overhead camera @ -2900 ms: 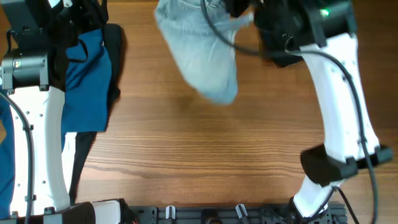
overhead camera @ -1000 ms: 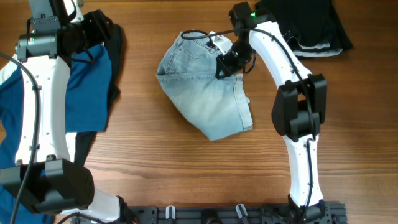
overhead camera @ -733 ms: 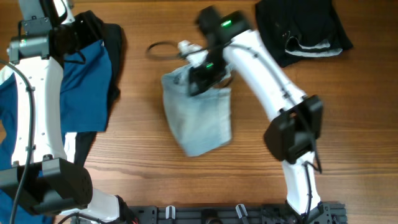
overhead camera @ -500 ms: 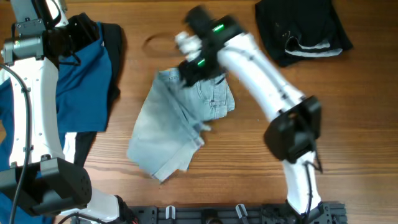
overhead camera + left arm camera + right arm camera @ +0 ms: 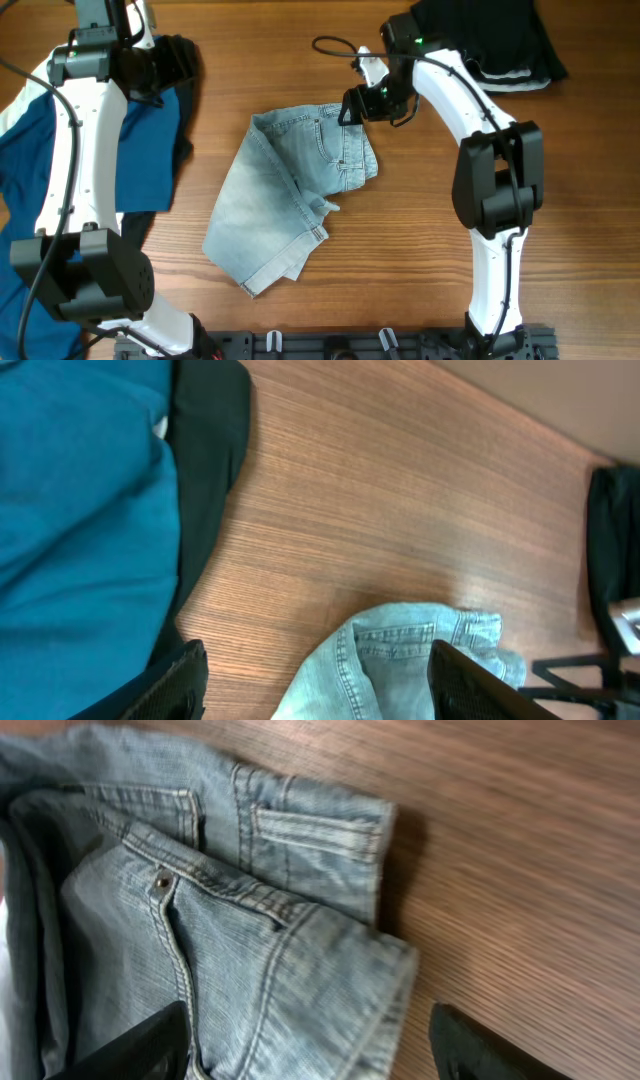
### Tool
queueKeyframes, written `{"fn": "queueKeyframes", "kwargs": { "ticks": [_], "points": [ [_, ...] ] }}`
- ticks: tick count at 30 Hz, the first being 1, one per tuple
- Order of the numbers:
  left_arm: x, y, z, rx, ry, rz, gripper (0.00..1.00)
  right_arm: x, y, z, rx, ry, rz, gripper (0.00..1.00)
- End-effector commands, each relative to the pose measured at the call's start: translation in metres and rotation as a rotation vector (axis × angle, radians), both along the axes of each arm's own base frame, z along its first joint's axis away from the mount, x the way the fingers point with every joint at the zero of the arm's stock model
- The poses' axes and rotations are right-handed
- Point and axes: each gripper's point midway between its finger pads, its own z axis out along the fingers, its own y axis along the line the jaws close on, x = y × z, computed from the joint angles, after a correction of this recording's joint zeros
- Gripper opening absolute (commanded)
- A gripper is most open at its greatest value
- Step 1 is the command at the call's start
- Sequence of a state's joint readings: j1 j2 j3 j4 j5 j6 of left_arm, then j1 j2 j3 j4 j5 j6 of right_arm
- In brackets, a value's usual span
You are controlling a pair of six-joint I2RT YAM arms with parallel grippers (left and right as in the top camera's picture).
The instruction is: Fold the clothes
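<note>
The clothes in play are pale-blue denim shorts [image 5: 285, 195], lying crumpled and partly doubled over at the table's centre, with the waistband up right and the cuffed legs down left. My right gripper [image 5: 352, 104] hovers open over the waistband corner. In the right wrist view the waistband [image 5: 250, 910] with its rivet lies below the wide-apart fingers of that gripper [image 5: 310, 1055]. My left gripper [image 5: 175, 65] stands open over the dark garments at the far left, holding nothing. Its wrist view shows the shorts [image 5: 400, 660] far below the left gripper [image 5: 320, 695].
A blue garment [image 5: 135, 140] over black cloth [image 5: 185, 110] lies at the left. A black garment with a white stripe [image 5: 490, 45] lies at the back right. A dark cable loop [image 5: 335, 45] lies behind the shorts. Bare wood [image 5: 400, 260] shows in front.
My right gripper swung the shorts leftward, opened and let them drop. It now sits back at the waistband corner. The shorts lie spread toward the lower left. The left arm came down and turned.
</note>
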State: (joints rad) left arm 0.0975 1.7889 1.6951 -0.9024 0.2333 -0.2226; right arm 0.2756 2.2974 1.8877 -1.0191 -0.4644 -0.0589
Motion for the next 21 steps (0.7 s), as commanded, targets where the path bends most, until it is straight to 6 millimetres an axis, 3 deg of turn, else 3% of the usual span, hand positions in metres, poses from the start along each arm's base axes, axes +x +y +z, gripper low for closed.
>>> {"fn": "queueKeyframes", "kwargs": {
  "ticks": [1, 4, 5, 6, 7, 9, 11, 12, 14, 15, 18, 21],
  "points": [
    [-0.001, -0.007, -0.002, 0.048, 0.001, -0.041, 0.7, -0.011, 0.015, -0.023, 0.05, 0.04, 0.038, 0.71],
    [-0.001, -0.005, -0.002, 0.058, 0.003, -0.036, 0.7, -0.007, 0.024, -0.026, 0.061, 0.012, 0.034, 0.6],
    [-0.001, -0.005, -0.002, 0.06, 0.003, -0.035, 0.7, -0.003, 0.026, -0.026, 0.067, 0.0, 0.025, 0.47],
    [-0.001, -0.004, -0.002, 0.067, 0.004, -0.031, 0.7, 0.002, 0.028, -0.025, 0.075, -0.01, 0.0, 0.22],
    [0.0, 0.0, -0.003, 0.084, 0.004, -0.019, 0.7, 0.006, 0.033, -0.021, 0.105, -0.021, -0.011, 0.04],
    [0.0, 0.004, -0.003, 0.105, 0.005, -0.006, 0.7, 0.02, 0.036, 0.002, 0.138, -0.077, -0.01, 0.04],
    [0.003, 0.005, -0.001, 0.109, -0.009, -0.003, 0.7, 0.044, 0.033, 0.065, 0.174, -0.21, -0.012, 0.04],
    [0.005, 0.005, 0.0, 0.109, -0.02, -0.002, 0.7, 0.058, 0.027, 0.121, 0.197, -0.32, -0.017, 0.04],
    [0.009, 0.003, 0.003, 0.096, -0.04, -0.007, 0.7, 0.06, 0.016, 0.202, 0.21, -0.481, -0.004, 0.04],
    [0.011, 0.0, 0.005, 0.081, -0.051, -0.017, 0.7, 0.053, 0.012, 0.233, 0.205, -0.54, 0.012, 0.04],
    [0.015, -0.002, 0.008, 0.074, -0.074, -0.022, 0.7, 0.026, 0.001, 0.301, 0.198, -0.674, 0.032, 0.04],
    [0.023, 0.0, 0.016, 0.078, -0.119, -0.019, 0.7, 0.001, -0.02, 0.384, 0.176, -0.912, -0.017, 0.04]
  ]
}}
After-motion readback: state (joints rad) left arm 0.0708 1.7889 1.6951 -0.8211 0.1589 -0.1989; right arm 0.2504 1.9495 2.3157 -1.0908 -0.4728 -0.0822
